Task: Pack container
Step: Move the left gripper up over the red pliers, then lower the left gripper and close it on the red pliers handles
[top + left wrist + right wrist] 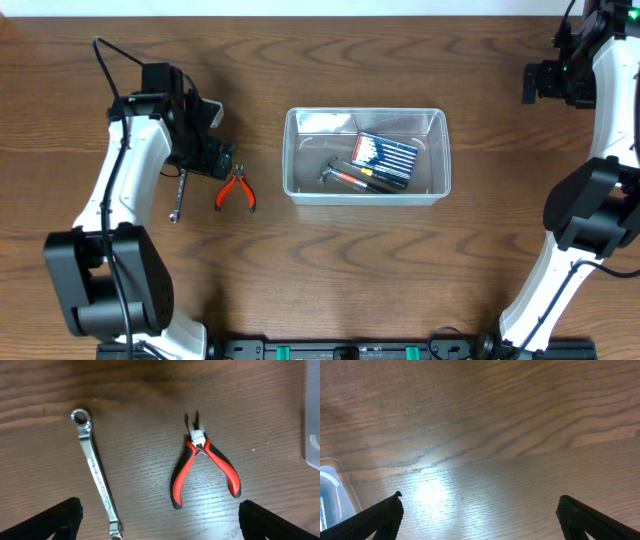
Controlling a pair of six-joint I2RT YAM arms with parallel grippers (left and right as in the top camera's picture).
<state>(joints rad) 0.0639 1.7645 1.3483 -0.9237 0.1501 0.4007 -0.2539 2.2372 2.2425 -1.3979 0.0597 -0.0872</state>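
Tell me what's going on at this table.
Hand tools are being packed into a clear rectangular plastic tub in the middle of the wooden table. It already holds a blue pack and a couple of small tools. Red-handled pliers and a silver ring wrench lie on the table left of it, not yet packed. The left gripper hovers open above those two, holding nothing. The right gripper is open and empty over bare table, far right.
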